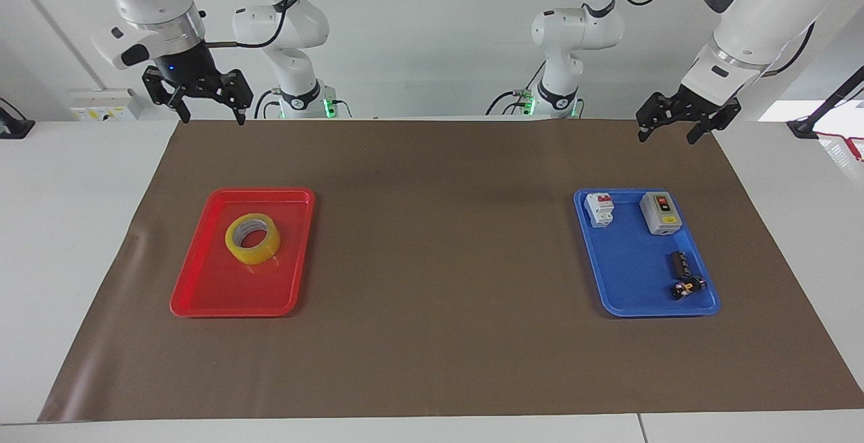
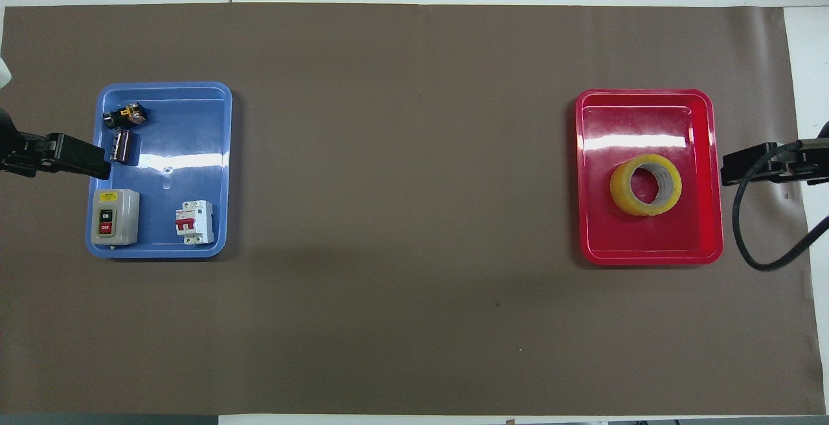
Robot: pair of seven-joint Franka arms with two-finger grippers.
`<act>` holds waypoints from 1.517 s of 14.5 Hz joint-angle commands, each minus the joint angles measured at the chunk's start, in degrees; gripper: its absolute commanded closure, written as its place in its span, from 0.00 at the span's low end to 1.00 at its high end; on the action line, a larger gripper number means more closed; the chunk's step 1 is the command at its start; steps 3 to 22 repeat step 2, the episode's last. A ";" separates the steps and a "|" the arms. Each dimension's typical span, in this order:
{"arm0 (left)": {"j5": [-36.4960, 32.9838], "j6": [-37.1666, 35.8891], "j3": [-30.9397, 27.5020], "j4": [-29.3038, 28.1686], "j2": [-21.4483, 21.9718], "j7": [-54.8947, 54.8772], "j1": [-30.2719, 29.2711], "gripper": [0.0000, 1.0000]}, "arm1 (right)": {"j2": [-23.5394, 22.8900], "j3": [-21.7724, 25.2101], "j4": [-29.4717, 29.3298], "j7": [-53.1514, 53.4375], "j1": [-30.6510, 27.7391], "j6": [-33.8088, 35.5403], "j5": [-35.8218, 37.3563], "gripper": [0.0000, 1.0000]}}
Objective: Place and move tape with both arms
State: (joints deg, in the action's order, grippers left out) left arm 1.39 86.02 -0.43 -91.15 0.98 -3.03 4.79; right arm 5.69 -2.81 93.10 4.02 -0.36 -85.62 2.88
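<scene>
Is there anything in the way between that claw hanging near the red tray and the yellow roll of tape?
Nothing visible. The tape lies alone in the red tray, with nothing on top of it or beside it. The right end effector hangs open above the mat's right side, with only bare brown mat and the tray's low rim between them.

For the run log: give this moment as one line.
tape: in red tray, untouched | right hand: open, raised | left hand: open, raised, waiting
</scene>
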 commanded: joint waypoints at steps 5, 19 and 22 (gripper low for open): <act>-0.78 0.64 -0.01 -1.22 1.39 0.31 -0.22 0.00 | 1.25 -0.09 1.20 -1.20 -0.43 0.19 -0.78 0.00; -0.78 0.64 -0.01 -1.22 1.39 0.31 -0.22 0.00 | 1.25 -0.09 1.20 -1.20 -0.43 0.19 -0.78 0.00; -0.78 0.64 -0.01 -1.22 1.39 0.31 -0.22 0.00 | 1.25 -0.09 1.20 -1.20 -0.43 0.19 -0.78 0.00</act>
